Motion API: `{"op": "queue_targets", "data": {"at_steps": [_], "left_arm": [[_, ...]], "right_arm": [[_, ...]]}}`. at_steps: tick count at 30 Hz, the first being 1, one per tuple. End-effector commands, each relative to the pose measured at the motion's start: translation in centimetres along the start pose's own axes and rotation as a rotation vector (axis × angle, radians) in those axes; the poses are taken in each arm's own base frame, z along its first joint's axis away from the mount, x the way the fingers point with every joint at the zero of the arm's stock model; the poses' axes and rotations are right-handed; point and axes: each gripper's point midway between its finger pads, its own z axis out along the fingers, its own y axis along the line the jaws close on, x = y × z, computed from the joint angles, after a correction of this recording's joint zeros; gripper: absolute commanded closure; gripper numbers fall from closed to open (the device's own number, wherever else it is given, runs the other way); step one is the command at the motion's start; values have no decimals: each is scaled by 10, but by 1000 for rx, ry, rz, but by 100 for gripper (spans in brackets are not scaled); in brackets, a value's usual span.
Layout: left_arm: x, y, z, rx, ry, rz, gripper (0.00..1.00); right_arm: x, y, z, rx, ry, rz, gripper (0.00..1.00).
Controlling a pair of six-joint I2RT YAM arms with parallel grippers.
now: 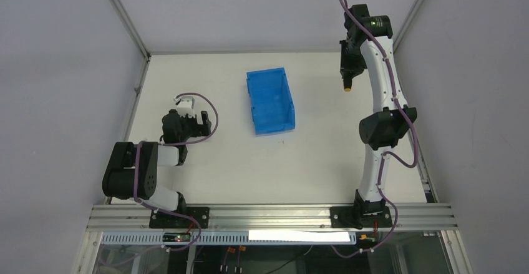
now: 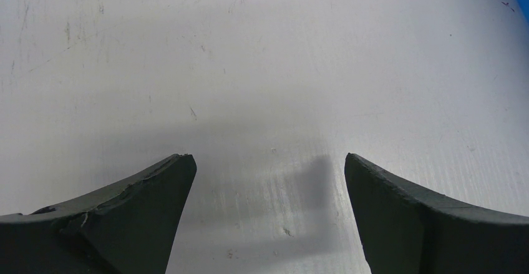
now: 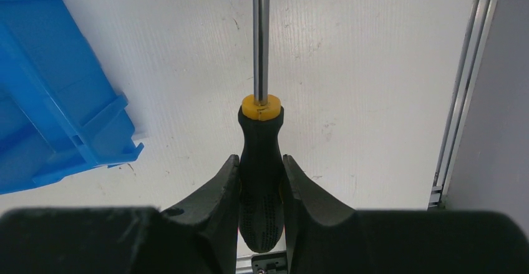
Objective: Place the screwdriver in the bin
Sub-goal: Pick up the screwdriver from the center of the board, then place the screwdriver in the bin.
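We see the right gripper (image 3: 261,161) pinching the screwdriver (image 3: 261,138) by its black handle, one finger pressed against each side. The orange collar and the thin metal shaft stick out beyond the fingertips, across the wrist camera's view and past its top edge. The shaft's tip runs out of view, so we cannot tell whether it touches the table (image 1: 324,161).

From above, the right arm reaches to the far right part of the table. The screwdriver sits there in the grip, to the right of the bin (image 1: 269,102) and apart from it, not inside it. The blue bin stands near the middle of the table, nothing showing in it.

The left gripper (image 2: 268,158) rests low on the left side, left of the bin. Its jaws are spread wide, with only bare table between them.
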Motion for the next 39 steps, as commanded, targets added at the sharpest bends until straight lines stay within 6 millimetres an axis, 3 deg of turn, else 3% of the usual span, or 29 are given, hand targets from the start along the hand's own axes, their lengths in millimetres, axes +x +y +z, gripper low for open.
{"op": "queue_targets", "data": {"at_steps": [1, 12, 31, 39], "left_arm": [[-19, 4, 4, -3, -61, -1, 1], [-19, 4, 4, -3, -60, -1, 1], [-19, 4, 4, -3, -60, -1, 1], [-19, 4, 4, -3, -59, -1, 1]], "right_arm": [[4, 9, -30, -30, -35, 13, 100], [2, 62, -28, -96, -48, -4, 100], [10, 198, -33, -286, -131, -112, 100], [17, 235, -37, -340, -152, -118, 100]]}}
